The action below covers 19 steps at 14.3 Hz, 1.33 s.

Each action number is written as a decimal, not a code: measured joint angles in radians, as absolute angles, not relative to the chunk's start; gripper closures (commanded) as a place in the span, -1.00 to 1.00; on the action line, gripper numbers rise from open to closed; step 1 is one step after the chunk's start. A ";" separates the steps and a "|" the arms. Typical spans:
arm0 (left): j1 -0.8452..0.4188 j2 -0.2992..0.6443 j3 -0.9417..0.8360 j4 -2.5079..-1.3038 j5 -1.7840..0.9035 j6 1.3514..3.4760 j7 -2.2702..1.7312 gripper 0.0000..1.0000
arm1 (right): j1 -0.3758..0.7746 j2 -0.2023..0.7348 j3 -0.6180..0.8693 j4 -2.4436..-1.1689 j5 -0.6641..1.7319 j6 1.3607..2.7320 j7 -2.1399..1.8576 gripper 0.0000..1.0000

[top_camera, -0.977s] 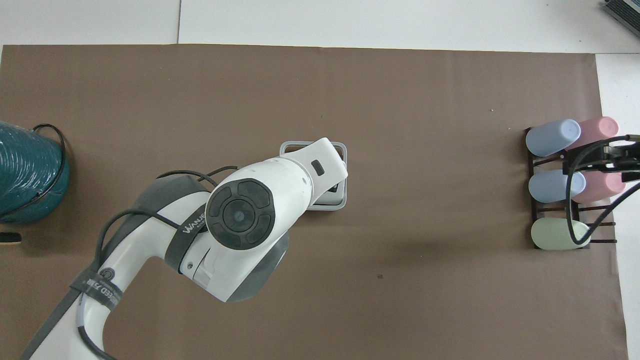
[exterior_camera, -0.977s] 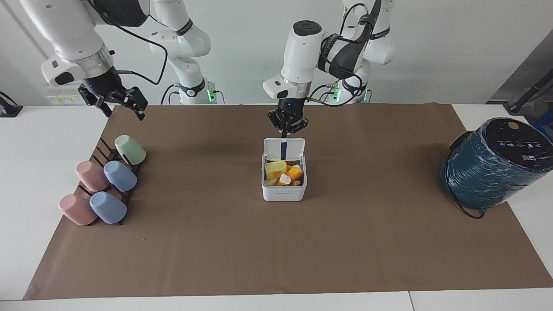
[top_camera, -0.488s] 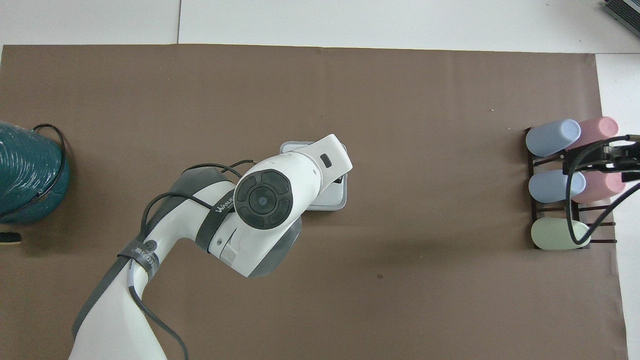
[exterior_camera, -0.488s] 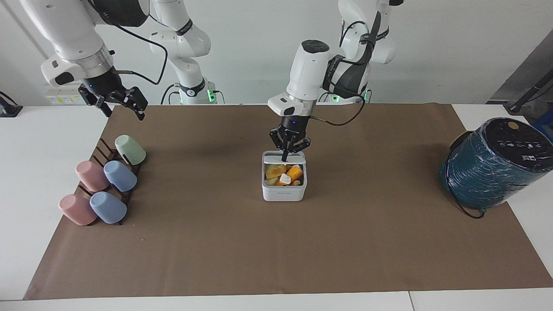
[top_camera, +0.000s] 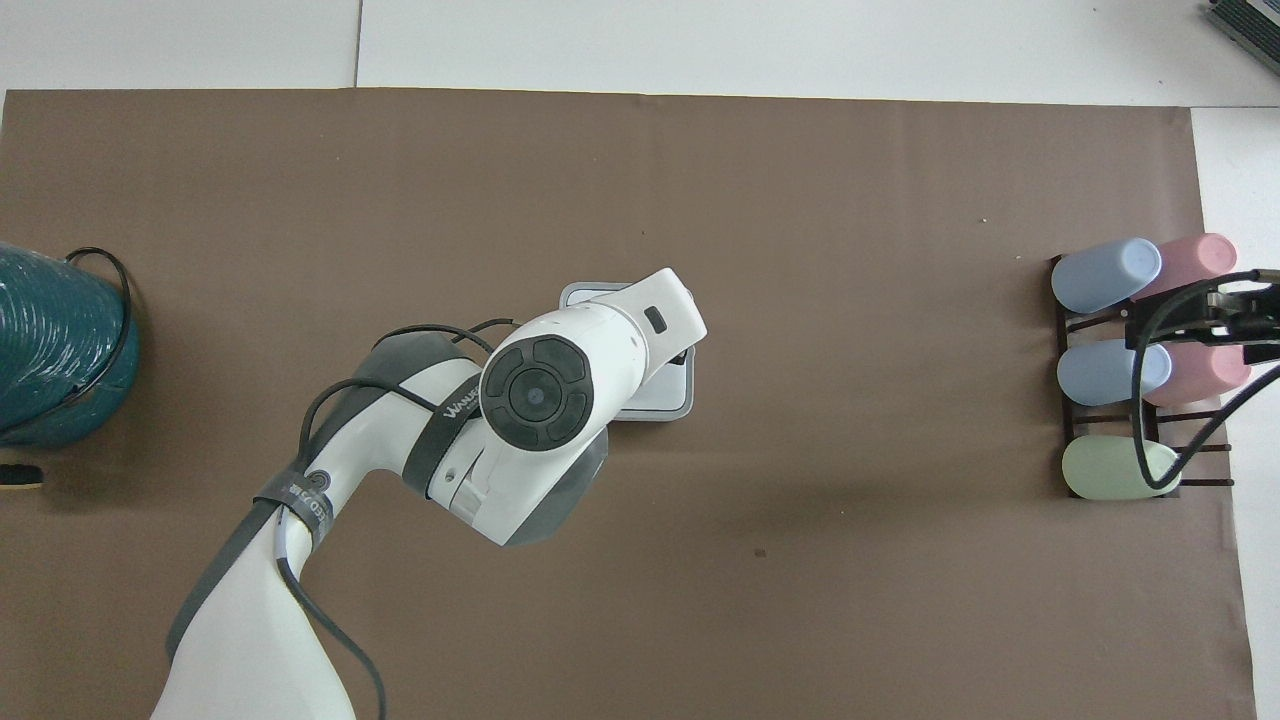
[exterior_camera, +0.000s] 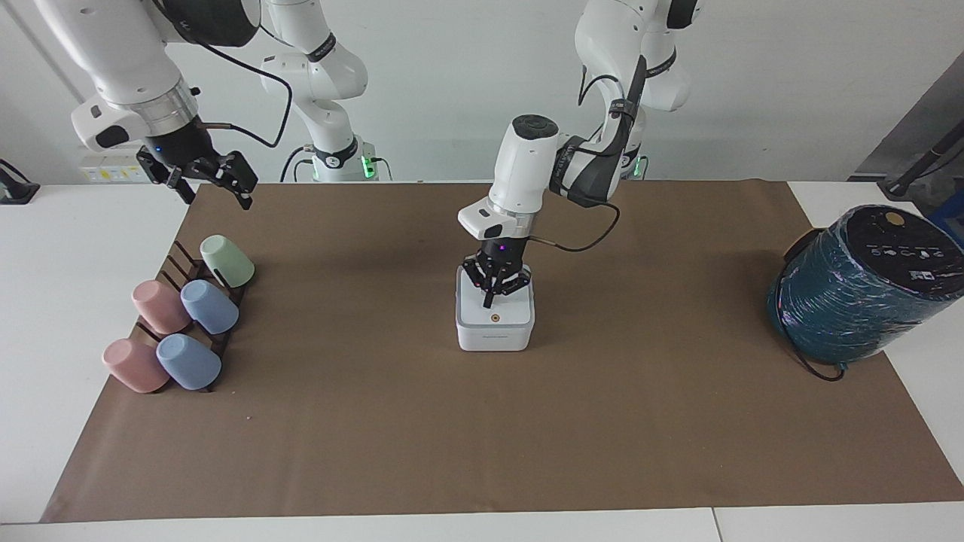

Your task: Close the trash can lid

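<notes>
The white trash can [exterior_camera: 495, 339] stands in the middle of the brown mat. Its white lid [exterior_camera: 514, 312] lies flat down on the can, with the orange dot showing on top. My left gripper [exterior_camera: 492, 299] points down at a slant with its fingers shut, and its tip rests on the lid's top near the hinge edge. In the overhead view the left arm covers most of the trash can [top_camera: 668, 402]. My right gripper [exterior_camera: 213, 181] is open and empty, and waits in the air over the cup rack at the right arm's end of the table.
A dark rack [exterior_camera: 175, 265] with several pastel cups [exterior_camera: 209, 307] lies at the right arm's end. A large teal wrapped cylinder [exterior_camera: 858, 290] with a black top stands at the left arm's end. The brown mat [exterior_camera: 482, 436] covers the table.
The lid stood upright and open, showing yellow and orange items inside; my left gripper pushed it forward and down, and now it lies shut. The right arm has not moved.
</notes>
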<state>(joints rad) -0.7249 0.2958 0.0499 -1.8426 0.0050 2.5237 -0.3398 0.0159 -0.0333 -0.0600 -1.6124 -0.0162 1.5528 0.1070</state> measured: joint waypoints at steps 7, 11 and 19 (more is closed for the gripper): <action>-0.726 0.232 0.049 -1.816 0.005 2.315 -0.340 0.73 | 0.016 -0.033 -0.060 -1.612 -0.016 1.553 0.107 -1.00; -0.705 0.123 0.067 -1.816 0.005 2.106 -0.341 -0.32 | 0.016 -0.033 -0.060 -1.612 -0.016 1.553 0.107 -1.00; -0.497 0.004 0.075 -1.849 0.005 1.986 -0.277 -1.00 | 0.016 -0.033 -0.060 -1.612 -0.016 1.553 0.107 -1.00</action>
<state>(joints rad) -0.4966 0.0042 0.0748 -1.8489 0.0049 1.9856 -0.2771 0.0159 -0.0333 -0.0600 -1.6124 -0.0161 1.5528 0.1070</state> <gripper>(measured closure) 0.000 0.000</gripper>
